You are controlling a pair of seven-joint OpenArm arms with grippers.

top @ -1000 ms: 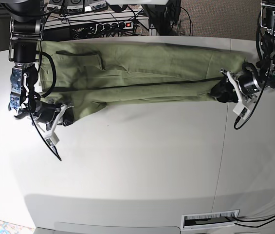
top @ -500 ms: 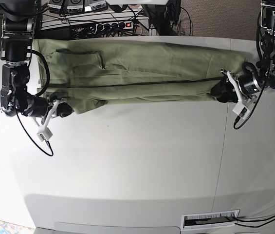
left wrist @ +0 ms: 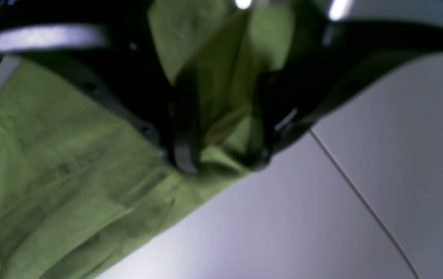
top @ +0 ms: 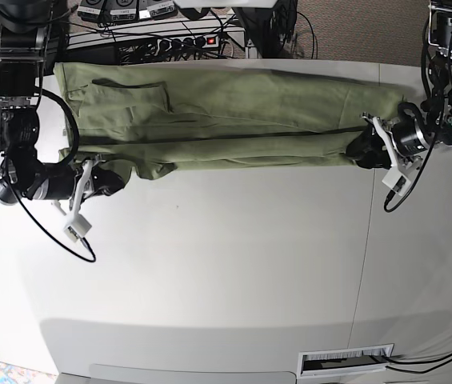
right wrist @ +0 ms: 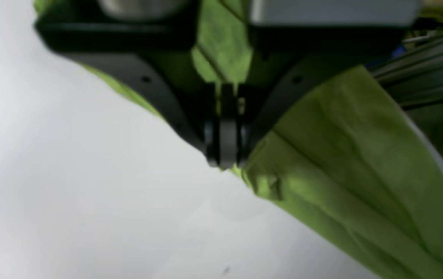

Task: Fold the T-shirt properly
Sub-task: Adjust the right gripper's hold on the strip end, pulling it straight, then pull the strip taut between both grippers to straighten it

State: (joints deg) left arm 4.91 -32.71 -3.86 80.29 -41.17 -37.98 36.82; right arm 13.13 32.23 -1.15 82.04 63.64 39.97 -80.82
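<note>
On the table: a plain sage-green short-sleeved T-shirt of thin soft cotton (top: 234,120) lies along the far edge of a pale grey tabletop (top: 226,264), stretched into a long, narrow band from side to side of the base view.
Shirt shape: folded lengthwise, with a dark crease line running along its middle; a sleeve (top: 142,100) lies flat near the band's left end.
Left gripper (left wrist: 219,162): a black two-fingered claw at the shirt's right end in the base view, on its near edge; its jaws stand partly open with a bunched fold of green cloth between them, and the fingertips (left wrist: 184,161) press down onto the fabric.
Right gripper (right wrist: 224,155): a black claw at the shirt's left end in the base view, on the near edge; its jaws are pressed together, pinching the hem corner of the green cloth well above the tabletop.
Table surface: a thin seam line (left wrist: 361,201) crosses the grey top beside the left gripper.
Background: a black power strip with a red switch (top: 186,40) and tangled cables sit behind the table.
</note>
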